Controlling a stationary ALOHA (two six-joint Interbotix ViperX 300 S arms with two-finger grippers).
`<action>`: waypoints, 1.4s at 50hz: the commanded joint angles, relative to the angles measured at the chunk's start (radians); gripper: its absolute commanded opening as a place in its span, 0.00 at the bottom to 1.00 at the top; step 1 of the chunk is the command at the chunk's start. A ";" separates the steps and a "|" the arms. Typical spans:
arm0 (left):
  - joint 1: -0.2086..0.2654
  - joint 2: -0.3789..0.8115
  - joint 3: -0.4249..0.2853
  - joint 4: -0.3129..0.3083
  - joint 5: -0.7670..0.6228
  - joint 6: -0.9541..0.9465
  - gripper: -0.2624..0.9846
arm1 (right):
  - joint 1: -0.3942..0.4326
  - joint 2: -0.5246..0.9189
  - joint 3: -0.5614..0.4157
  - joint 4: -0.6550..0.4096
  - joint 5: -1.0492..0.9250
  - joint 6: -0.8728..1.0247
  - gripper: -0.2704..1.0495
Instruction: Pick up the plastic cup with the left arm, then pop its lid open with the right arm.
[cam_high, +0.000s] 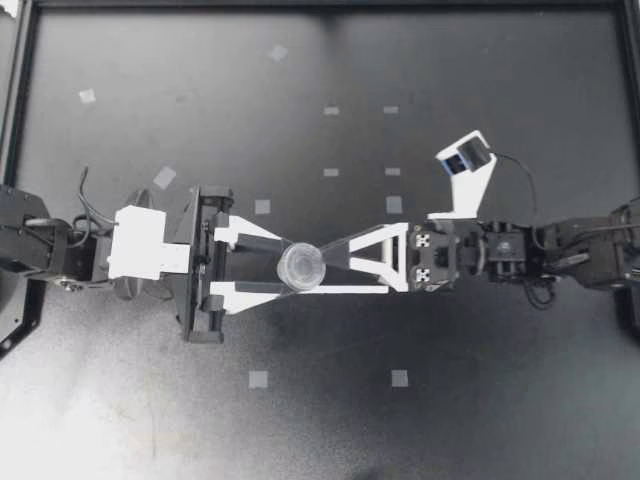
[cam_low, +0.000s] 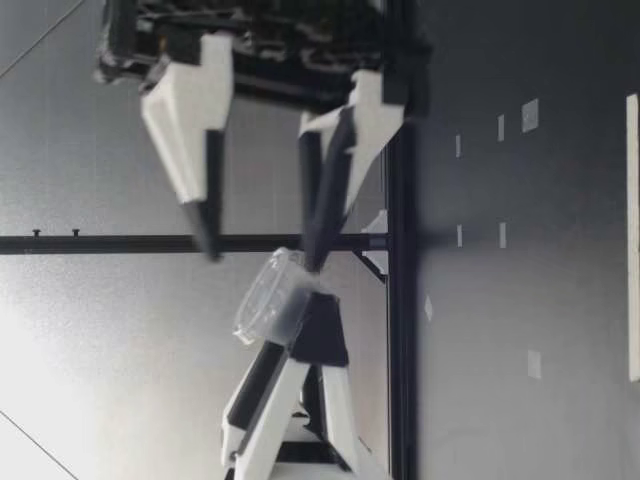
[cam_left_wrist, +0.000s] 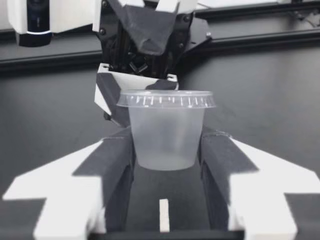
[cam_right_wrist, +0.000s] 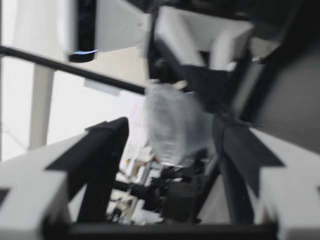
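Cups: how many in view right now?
1. The clear lidded cup is clamped in my left pincer, held in the air; my right pincer is open, its tips right at the cup. No other shows, though part of the table lies hidden under the pincers.

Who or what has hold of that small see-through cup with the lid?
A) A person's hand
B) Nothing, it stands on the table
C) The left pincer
C: the left pincer has one finger pressed against each side of the cup, as the left wrist view shows. In the low view the cup is well above the table.
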 joint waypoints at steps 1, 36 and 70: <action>-0.002 -0.012 -0.015 -0.002 -0.005 -0.003 0.48 | -0.006 -0.049 -0.023 -0.031 -0.063 0.015 0.71; -0.002 -0.011 -0.018 -0.002 0.026 -0.035 0.28 | -0.040 -0.288 0.175 0.058 -0.141 -0.160 0.71; -0.002 -0.011 -0.018 -0.002 0.026 -0.035 0.28 | -0.040 -0.278 0.178 0.058 -0.133 -0.160 0.71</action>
